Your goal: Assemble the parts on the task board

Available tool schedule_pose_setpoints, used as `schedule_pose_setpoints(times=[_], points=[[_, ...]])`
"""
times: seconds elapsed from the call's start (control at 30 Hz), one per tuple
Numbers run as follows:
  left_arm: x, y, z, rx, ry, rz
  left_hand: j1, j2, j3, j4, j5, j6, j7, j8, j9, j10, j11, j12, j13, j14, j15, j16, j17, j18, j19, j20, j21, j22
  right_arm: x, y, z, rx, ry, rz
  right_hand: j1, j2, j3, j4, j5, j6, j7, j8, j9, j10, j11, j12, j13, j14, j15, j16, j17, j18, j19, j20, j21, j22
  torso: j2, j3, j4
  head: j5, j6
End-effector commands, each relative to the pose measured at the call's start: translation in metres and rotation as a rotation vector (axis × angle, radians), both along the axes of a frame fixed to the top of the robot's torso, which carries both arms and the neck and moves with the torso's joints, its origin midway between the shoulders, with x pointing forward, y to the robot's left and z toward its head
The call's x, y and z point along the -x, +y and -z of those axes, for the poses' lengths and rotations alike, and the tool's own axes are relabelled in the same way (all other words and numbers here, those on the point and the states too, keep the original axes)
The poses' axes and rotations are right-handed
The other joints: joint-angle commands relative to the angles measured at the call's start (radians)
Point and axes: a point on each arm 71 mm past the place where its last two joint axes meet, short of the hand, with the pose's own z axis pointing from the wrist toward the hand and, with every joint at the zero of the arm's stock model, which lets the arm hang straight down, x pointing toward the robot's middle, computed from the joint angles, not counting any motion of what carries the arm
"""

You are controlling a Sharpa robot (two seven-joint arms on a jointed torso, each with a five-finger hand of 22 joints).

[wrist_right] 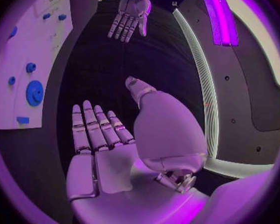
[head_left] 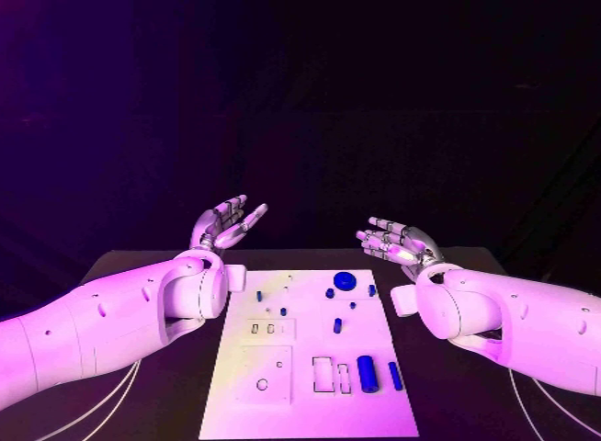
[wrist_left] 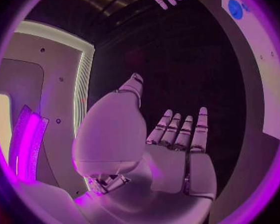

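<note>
Lying mid-counter (head_left: pixel 141 404), board (head_left: pixel 300 404) shows no readable writing; blue parts on it: round disc (head_left: pixel 345 280) at far end, long cylinder (head_left: pixel 367 373) near the front right, small pegs (head_left: pixel 336 324) between. Left hand (head_left: pixel 228 223) and right hand (head_left: pixel 396 243) hover past the far edge, well apart, palms inward, fingers spread, holding nothing.

Task board (head_left: pixel 248 404): I see its near edge just above the head view's bottom edge; both wrist views crop it at the circle's rim. Small parts (head_left: pixel 272 299) beside the blue disc (head_left: pixel 345 281): too small for me to tell shapes. Recesses near the blue cylinder (head_left: pixel 367 373): I cannot tell whether anything sits in them. Left hand (head_left: pixel 228 223), right hand (head_left: pixel 399 243): palm sides partly visible in my head view.
</note>
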Motion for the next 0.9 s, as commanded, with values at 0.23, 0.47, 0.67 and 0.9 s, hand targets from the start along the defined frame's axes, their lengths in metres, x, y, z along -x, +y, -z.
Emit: schedule_pose_setpoints(times=[0.23,0.47,0.67,0.9], points=[[0.007,0.008,-0.007,0.041,-0.029,0.083,0.063,0.065,0.05,0.004,0.002,0.348,0.082,0.11,0.066,0.478,0.092,0.083,0.036,0.476,0.014,0.124,0.078,0.075,0.268,0.016,0.1,0.045,-0.017,-0.005,-0.029,0.402,-0.308,-0.2,0.129,-0.041,0.127,-0.101,-0.011,0.435,0.074,0.103,0.058,0.459,-0.067,0.028,0.016,0.388,-0.074,0.076,0.036,0.07,0.415,-0.022,0.093,0.024,0.023,0.0036,0.0011,0.003,-0.019],[0.014,0.013,-0.014,0.032,-0.041,0.101,0.089,0.066,0.069,0.0,0.001,0.465,0.066,0.154,0.086,0.648,0.038,0.105,0.037,0.665,-0.048,0.2,0.144,0.101,0.421,-0.012,0.203,0.087,-0.025,-0.002,-0.045,0.634,-0.437,-0.282,0.114,-0.081,0.198,-0.117,-0.029,0.513,0.046,0.122,0.062,0.575,-0.102,0.026,0.018,0.526,-0.125,0.119,0.063,0.069,0.543,-0.074,0.134,0.033,0.043,0.0072,0.0073,-0.003,-0.018],[0.027,0.013,-0.022,0.037,-0.042,0.148,0.102,0.049,0.088,0.0,0.002,0.497,0.052,0.161,0.098,0.718,0.018,0.089,0.039,0.747,-0.077,0.24,0.217,0.099,0.483,-0.047,0.279,0.126,-0.027,0.006,-0.055,0.839,-0.493,-0.36,0.109,-0.088,0.166,-0.138,-0.033,0.568,0.023,0.134,0.076,0.663,-0.136,0.019,0.02,0.663,-0.178,0.185,0.145,0.065,0.652,-0.137,0.244,0.094,0.063,0.0095,0.0149,-0.01,-0.014],[0.046,0.009,-0.033,0.052,-0.039,0.222,0.124,0.018,0.109,-0.004,0.001,0.507,0.04,0.154,0.11,0.769,-0.002,0.064,0.043,0.844,-0.113,0.349,0.344,0.097,0.543,-0.092,0.426,0.216,-0.027,0.02,-0.059,1.062,-0.517,-0.454,0.081,-0.111,0.161,-0.138,-0.001,0.605,-0.004,0.116,0.094,0.707,-0.167,0.018,0.026,0.854,-0.231,0.515,0.438,0.062,0.763,-0.216,0.553,0.303,0.089,0.0116,0.0259,-0.02,-0.017]])
